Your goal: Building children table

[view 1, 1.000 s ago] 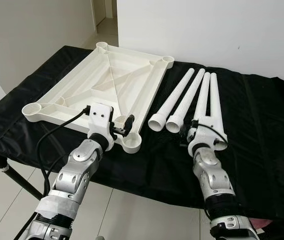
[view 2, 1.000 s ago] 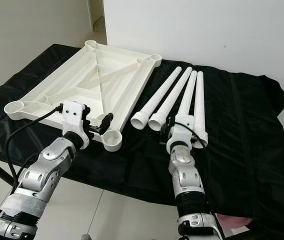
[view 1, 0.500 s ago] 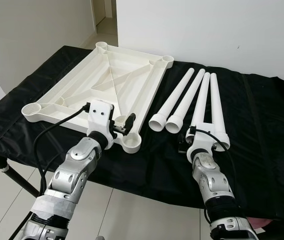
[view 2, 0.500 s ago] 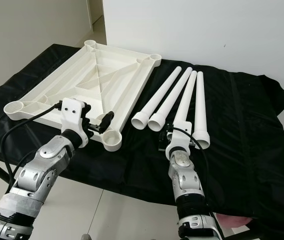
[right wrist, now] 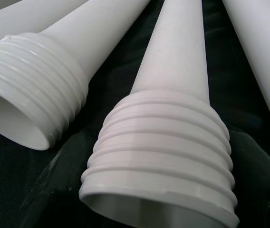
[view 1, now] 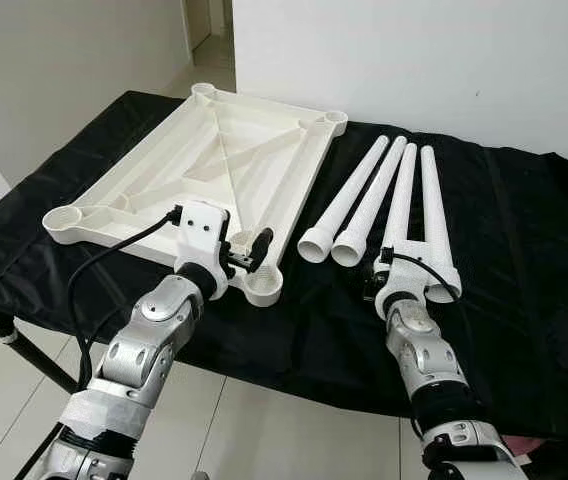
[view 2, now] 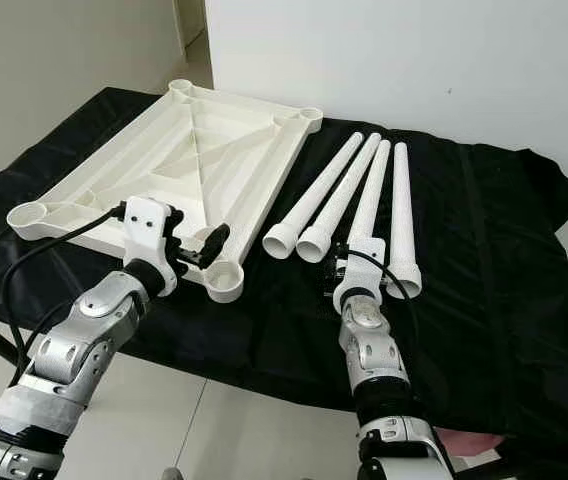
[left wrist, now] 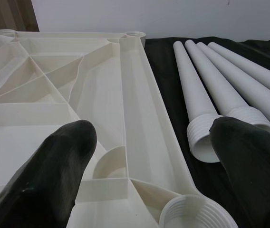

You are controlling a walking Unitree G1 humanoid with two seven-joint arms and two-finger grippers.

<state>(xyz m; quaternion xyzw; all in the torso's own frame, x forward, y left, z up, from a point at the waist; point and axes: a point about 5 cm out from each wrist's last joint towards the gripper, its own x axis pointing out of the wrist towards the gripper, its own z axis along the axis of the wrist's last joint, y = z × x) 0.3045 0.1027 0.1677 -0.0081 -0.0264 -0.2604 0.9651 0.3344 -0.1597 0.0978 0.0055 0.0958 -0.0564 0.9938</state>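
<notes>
At third leg [right wrist: 163, 142], right gripper [view 1: 401, 283] apparently lowered slightly

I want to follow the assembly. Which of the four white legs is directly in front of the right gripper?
The third leg counting from the tabletop: its threaded end is right at the right gripper, hidden behind the wrist. The others' ends stay visible.

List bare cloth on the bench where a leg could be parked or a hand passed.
Free: the black cloth right of the four legs out to the bench edge, and the front strip between the two arms. Narrow lane between tabletop and nearest leg. Crowded: the legs' threaded ends, where the right gripper sits; left gripper over the tabletop's near corner socket.
</notes>
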